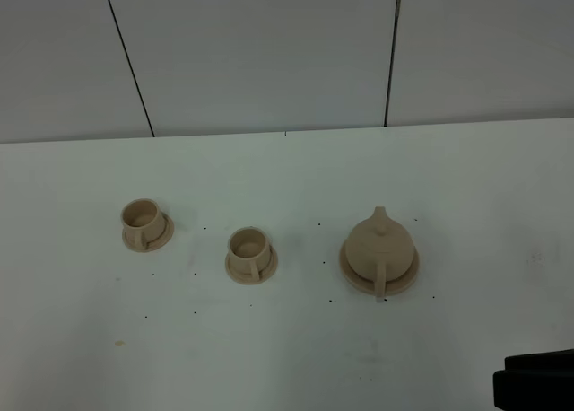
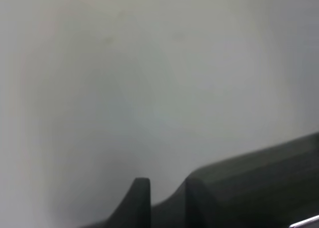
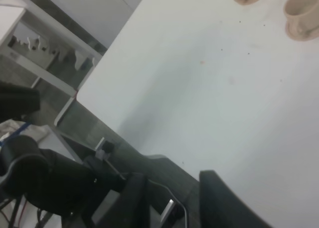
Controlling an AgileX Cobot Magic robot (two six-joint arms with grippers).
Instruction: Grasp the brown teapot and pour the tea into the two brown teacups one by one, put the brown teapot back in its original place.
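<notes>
Step in hand: nothing is being held, so I am reading this as the approach to the first grasp; no pouring is happening yet.
Brown teapot (image 1: 379, 243): it is sitting upright on its wide saucer (image 1: 355, 275) at the right of the counter (image 1: 287, 357), lid on, spout pointing away, loop handle facing the near edge.
Teacups: the left teacup (image 1: 142, 217) and the middle teacup (image 1: 248, 247) are standing upright on their small saucers, apart from each other and to the left of the pot.
Right gripper (image 3: 172, 188): its jaws are standing apart with nothing between them, and it is waiting at the near right corner, well apart from the pot.
Left gripper (image 2: 164, 200): it is hanging over bare counter; the view is too blurred, so I cannot tell whether it is open.
Next move: I am expecting the right gripper to be reaching forward and closing on the loop handle, squarely, so the pot is not tipping or dragging its saucer.
</notes>
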